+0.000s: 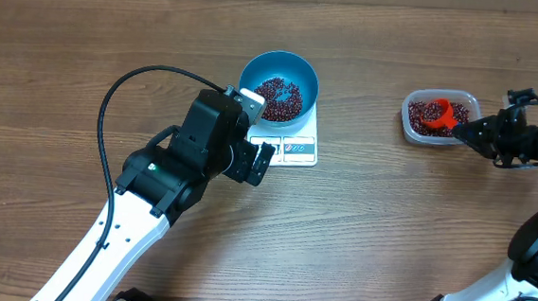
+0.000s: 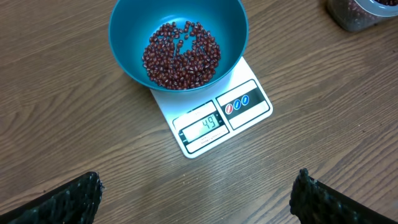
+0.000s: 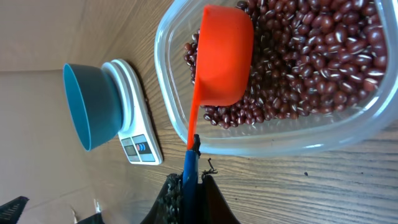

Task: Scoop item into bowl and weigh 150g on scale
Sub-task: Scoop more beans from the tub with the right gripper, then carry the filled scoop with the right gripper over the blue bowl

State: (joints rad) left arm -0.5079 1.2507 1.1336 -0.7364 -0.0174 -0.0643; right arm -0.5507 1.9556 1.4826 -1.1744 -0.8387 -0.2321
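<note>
Clamps scoop [image 3: 224, 59] by its handle in right gripper [image 3: 189, 186], cup down in beans [image 3: 311, 62] in tub [image 3: 267, 146] near table's [image 1: 385, 254] right edge, to load more for part-filled bowl [image 1: 256, 69] on scale [image 1: 297, 151] toward far edge; parks left gripper [image 1: 261, 159] wide open, empty, facing display [image 2: 202, 126].

Beans [image 2: 181, 55] lie in the bowl [image 2: 231, 28] — bowl atop the scale [image 2: 252, 84].

Light even, diffuse, from above; all 3 views bright. Shadows soft: faint one under bowl [image 2: 124, 43] on scale [image 2: 252, 84]. Display [image 2: 205, 126] sharp, digits legible. Left fingertips [image 2: 68, 202] at frame bottom blurred. Rt wrist view: orange scoop [image 3: 224, 56] crisp, mild glare on clear tub [image 3: 267, 146] rim, right fingers [image 3: 168, 202] near lens out of focus.
</note>
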